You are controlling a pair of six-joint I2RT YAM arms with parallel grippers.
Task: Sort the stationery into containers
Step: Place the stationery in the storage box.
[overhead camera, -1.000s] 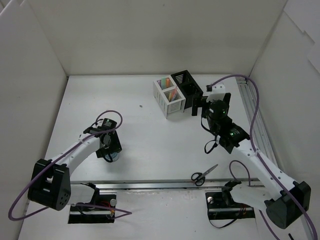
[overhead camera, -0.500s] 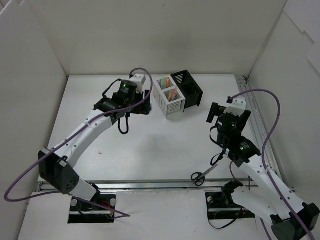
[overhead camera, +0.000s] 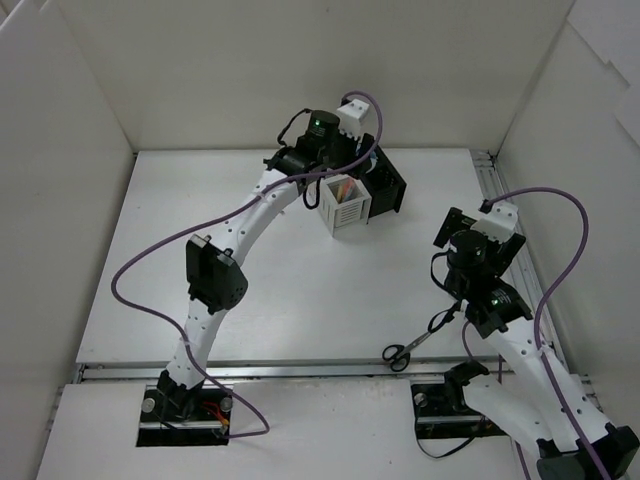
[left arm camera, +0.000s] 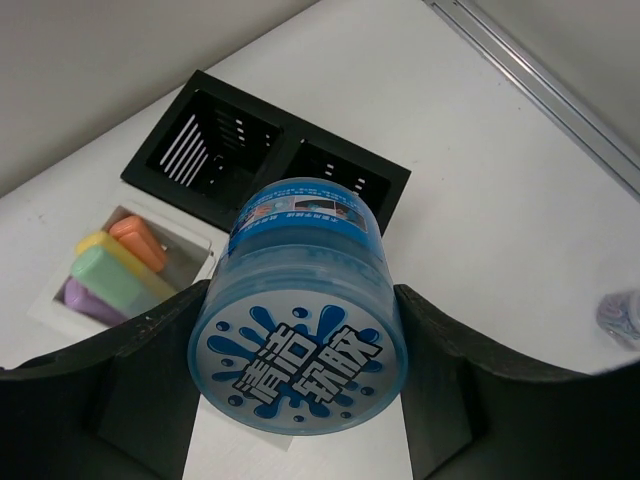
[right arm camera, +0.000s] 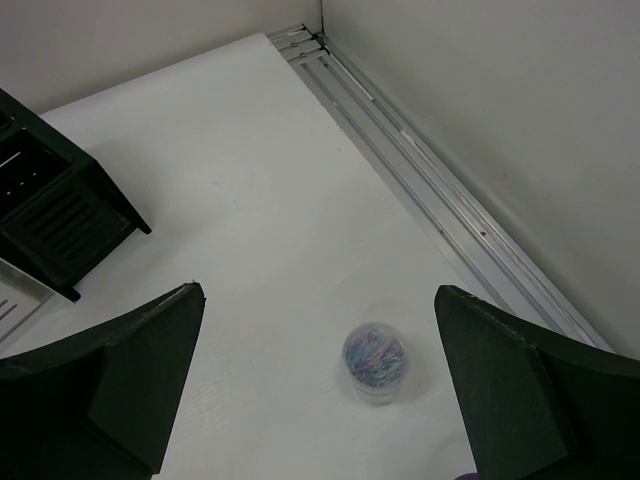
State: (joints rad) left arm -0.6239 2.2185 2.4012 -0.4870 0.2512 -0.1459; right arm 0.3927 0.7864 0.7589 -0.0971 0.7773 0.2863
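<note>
My left gripper point(left arm camera: 297, 335) is shut on the round jar point(left arm camera: 300, 300), bluish with blue splashes on its white end. It hangs above the joined containers: the black one point(left arm camera: 262, 152) has two compartments, and the white one point(left arm camera: 60, 300) holds orange point(left arm camera: 138, 238), yellow, green point(left arm camera: 108, 275) and purple markers. From above, the left gripper point(overhead camera: 338, 160) is over the white container point(overhead camera: 343, 207) and the black container point(overhead camera: 388, 186). The black-handled scissors point(overhead camera: 408, 348) lie near the front edge. My right gripper point(right arm camera: 318, 340) is open and holds nothing.
A small clear jar of coloured clips point(right arm camera: 375, 362) stands on the table below the right gripper. An aluminium rail point(right arm camera: 440, 210) runs along the right wall. White walls enclose the table on three sides. A front rail point(overhead camera: 300, 370) borders the near edge.
The left arm swung from the near left of the table to above the containers with the jar in its grip. The right arm drew back from the black container toward the right.
</note>
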